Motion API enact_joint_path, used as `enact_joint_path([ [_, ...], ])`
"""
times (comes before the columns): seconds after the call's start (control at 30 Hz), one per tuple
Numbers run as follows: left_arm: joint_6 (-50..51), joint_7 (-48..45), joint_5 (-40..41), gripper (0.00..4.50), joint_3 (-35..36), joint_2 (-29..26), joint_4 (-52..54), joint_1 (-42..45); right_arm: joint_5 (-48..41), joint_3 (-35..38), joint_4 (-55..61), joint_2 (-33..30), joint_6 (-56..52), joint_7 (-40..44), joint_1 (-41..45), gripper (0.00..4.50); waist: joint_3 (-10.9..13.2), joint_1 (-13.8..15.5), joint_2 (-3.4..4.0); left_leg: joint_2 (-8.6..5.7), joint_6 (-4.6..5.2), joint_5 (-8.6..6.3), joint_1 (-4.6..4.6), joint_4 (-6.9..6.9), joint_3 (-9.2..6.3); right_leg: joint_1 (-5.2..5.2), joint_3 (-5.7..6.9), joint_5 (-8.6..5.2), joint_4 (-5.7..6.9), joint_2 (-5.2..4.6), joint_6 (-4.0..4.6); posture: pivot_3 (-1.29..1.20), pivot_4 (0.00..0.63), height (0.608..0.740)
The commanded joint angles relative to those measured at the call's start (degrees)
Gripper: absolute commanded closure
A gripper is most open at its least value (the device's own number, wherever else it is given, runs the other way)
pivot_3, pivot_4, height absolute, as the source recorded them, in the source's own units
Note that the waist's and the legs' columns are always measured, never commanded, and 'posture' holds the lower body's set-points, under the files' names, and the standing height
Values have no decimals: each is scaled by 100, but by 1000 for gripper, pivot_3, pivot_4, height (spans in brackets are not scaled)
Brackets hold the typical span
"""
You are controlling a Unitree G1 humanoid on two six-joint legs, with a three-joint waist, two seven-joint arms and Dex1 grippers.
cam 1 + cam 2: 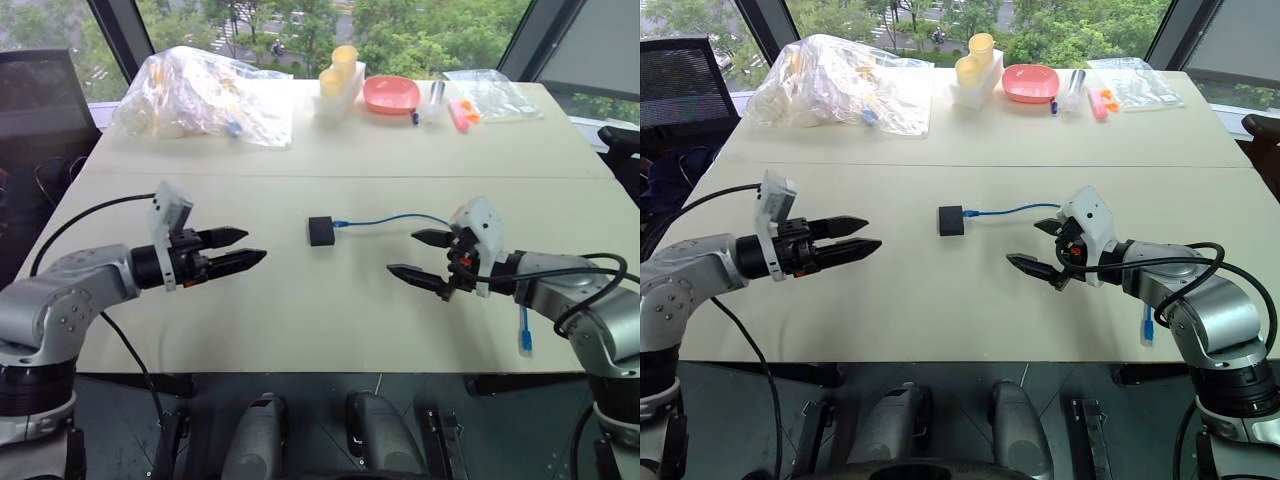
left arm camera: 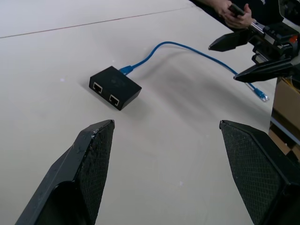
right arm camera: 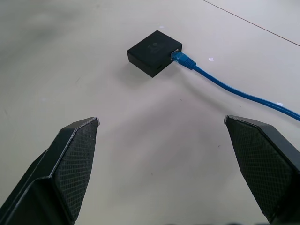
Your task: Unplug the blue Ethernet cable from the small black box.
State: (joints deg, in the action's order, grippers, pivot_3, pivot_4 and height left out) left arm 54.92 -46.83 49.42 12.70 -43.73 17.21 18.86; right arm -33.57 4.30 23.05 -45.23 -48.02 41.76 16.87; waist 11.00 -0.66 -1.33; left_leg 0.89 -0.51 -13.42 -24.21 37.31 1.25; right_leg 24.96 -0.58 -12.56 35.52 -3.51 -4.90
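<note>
The small black box (image 1: 321, 231) lies flat at the middle of the pale table. The blue Ethernet cable (image 1: 390, 220) is plugged into its right side by a clear-tipped plug (image 3: 180, 57). From there the cable runs right behind my right gripper, and its free end (image 1: 525, 335) lies on the table near its front edge. My left gripper (image 1: 256, 245) hovers open to the left of the box, pointing at it, with nothing between its fingers (image 2: 91, 159). Right of the box, my right gripper (image 1: 400, 252) is open wide and empty, aimed at the plugged side. Two empty ports (image 2: 105, 93) face the left gripper.
Along the far edge stand a crumpled clear plastic bag (image 1: 200, 95), yellow cups in a white holder (image 1: 338, 75), a pink bowl (image 1: 391, 95) and a clear packet (image 1: 490, 95). A person's hands (image 2: 232, 9) show beyond the table's right side.
</note>
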Motion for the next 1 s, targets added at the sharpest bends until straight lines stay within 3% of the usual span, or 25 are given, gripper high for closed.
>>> enact_joint_path([
  [0.03,-91,-14,55,744,145,-63,117,61,45,58,42,-9,98,15,77,0,0,0,0,0,0,0,0,0,0,0,0,0,0,0,0,0,150,740],
  [0.57,-454,-74,-275,744,-70,-71,-36,108,163,17,-10,24,115,48,144,0,0,0,0,-1,0,0,2,3,0,-1,-1,0,4,0,0,0,150,740],
  [0.87,-903,-520,-733,744,-398,-155,-638,482,451,-253,-343,-44,331,253,581,0,0,0,0,-2,0,0,6,7,2,-4,-1,0,8,2,0,0,150,740],
  [1.0,-1400,-786,-1367,744,-894,-80,-1406,1042,880,-764,-1027,278,756,329,1254,0,0,-8,0,-3,0,1,6,11,3,-4,-2,1,13,3,1,0,150,740],
])
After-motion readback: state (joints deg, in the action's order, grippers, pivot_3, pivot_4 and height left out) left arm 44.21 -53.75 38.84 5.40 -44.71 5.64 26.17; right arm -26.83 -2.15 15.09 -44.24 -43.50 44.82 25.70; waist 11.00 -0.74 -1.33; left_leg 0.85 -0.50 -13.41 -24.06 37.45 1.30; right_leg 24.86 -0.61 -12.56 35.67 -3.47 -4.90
